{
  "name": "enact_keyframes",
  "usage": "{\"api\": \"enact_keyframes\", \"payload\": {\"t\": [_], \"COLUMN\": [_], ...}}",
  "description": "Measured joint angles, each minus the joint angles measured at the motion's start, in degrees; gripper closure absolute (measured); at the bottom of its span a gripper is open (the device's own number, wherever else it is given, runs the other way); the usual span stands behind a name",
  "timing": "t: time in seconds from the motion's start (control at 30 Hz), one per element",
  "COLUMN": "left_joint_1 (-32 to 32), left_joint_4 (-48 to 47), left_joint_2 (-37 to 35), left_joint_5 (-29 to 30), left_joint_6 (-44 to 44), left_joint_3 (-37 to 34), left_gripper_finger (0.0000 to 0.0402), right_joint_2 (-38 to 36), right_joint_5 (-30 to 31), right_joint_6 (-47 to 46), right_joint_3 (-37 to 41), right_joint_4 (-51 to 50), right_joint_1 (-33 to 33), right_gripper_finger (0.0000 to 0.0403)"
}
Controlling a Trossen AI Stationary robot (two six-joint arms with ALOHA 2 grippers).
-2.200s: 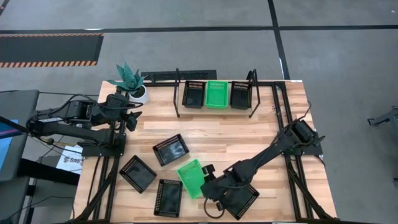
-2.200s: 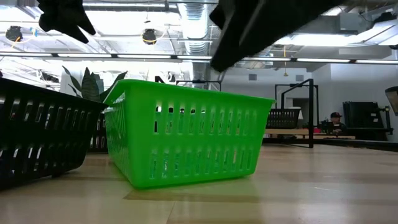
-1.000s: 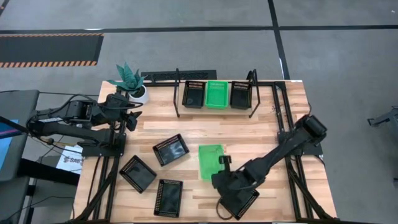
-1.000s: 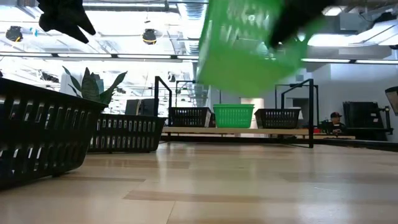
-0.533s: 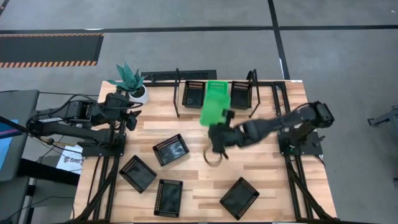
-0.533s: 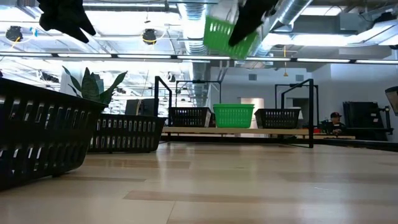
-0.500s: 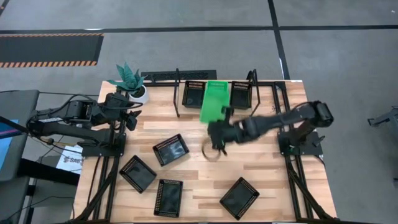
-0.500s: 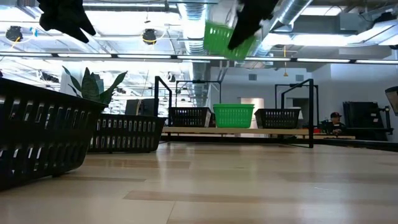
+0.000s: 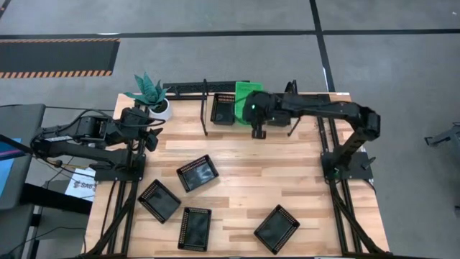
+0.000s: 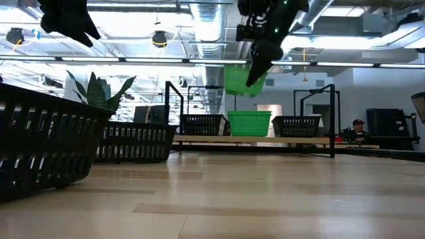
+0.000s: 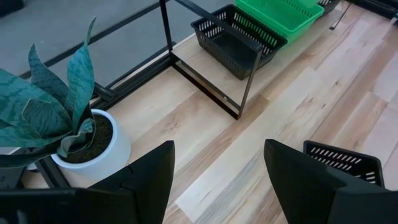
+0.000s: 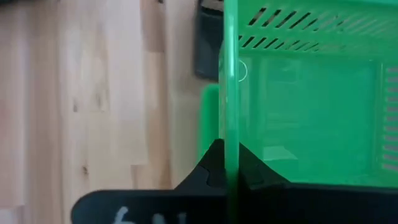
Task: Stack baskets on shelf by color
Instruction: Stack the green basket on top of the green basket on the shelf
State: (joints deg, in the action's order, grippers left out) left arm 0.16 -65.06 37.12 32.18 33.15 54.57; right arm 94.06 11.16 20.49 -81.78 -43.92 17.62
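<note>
My right gripper is shut on a bright green basket and holds it in the air over the middle of the black rod shelf at the table's far edge. In the low view the held basket hangs above a green basket resting on the shelf between two black baskets. Several more black baskets lie open side up on the table. My left gripper is open and empty near the plant. My right gripper pinches one side wall of the green basket, one finger inside the basket and one outside; the wall stands edge-on between the fingers. The basket is lifted clear of the shelf and hangs tilted below the gripper.
A teal plant in a white pot stands at the far left corner, beside the shelf's left posts. The wood table shows bare board between the shelf and the loose black baskets.
My right gripper has carried the green basket up from the table's near middle toward the far edge. The basket is now above the shelf's green basket, lifted clear and tilted.
</note>
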Motion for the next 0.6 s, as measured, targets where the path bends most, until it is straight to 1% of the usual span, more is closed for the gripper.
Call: {"api": "enact_keyframes", "payload": {"t": [0.13,0.23,0.4,0.6], "left_joint_1": [0.0,0.0,0.0,0.0], "left_joint_4": [0.0,0.0,0.0,0.0], "left_joint_2": [0.0,0.0,0.0,0.0], "left_joint_5": [0.0,0.1,0.1,0.1], "left_joint_6": [0.4,0.5,1.1,2.0], "left_joint_3": [0.0,0.0,0.0,0.0], "left_gripper_finger": [0.0166,0.0166,0.0166,0.0166], "right_joint_2": [-0.1,-0.1,0.0,0.0], "right_joint_5": [-3.7,-6.9,-7.2,-6.9], "right_joint_6": [-0.8,-1.4,-0.9,-0.5], "right_joint_3": [0.0,0.0,3.1,5.5], "right_joint_4": [-0.9,-1.9,0.7,2.6], "right_joint_1": [4.1,6.0,5.6,5.6], "right_gripper_finger": [0.0388,0.039,0.0394,0.0384]}}
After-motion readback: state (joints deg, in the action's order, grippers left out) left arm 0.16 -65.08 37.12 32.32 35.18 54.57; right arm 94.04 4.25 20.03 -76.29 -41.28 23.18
